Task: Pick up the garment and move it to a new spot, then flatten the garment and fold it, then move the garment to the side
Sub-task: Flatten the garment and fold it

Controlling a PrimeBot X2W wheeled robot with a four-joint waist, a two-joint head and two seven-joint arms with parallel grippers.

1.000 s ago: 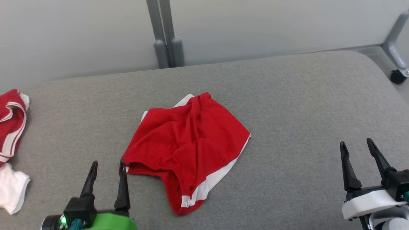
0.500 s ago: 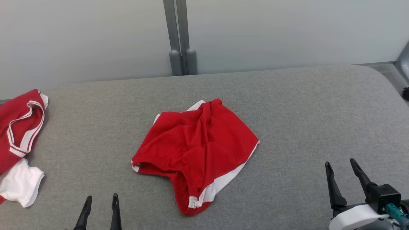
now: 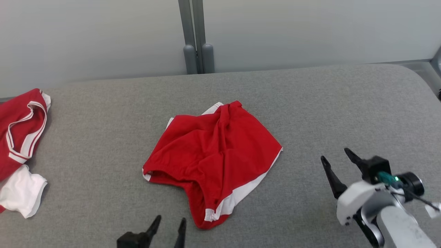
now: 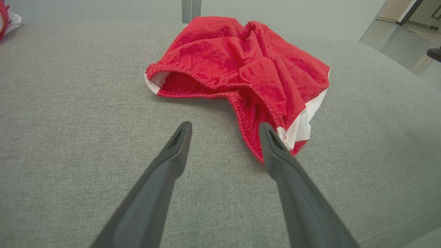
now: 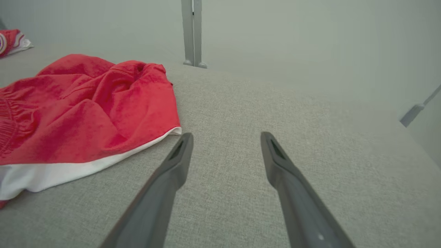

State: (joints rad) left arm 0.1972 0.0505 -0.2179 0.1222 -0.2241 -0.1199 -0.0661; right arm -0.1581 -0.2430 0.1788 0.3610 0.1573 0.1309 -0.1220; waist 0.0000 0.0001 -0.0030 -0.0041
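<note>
Garment (image 3: 213, 155): red shorts with white trim, lying crumpled near the middle of the grey pad (image 3: 103, 113), elastic waistband toward the robot. Left gripper (image 3: 171, 218): low at the pad's near edge, fingers spread wide and empty; one fingertip is just beside the shorts' nearest corner, contact not discernible. Right gripper (image 3: 334, 154): over bare pad to the right of the shorts, apart from the white hem, fingers spread wide, holding nothing. Other red-and-white clothes (image 3: 19, 137) lie at the far left.
</note>
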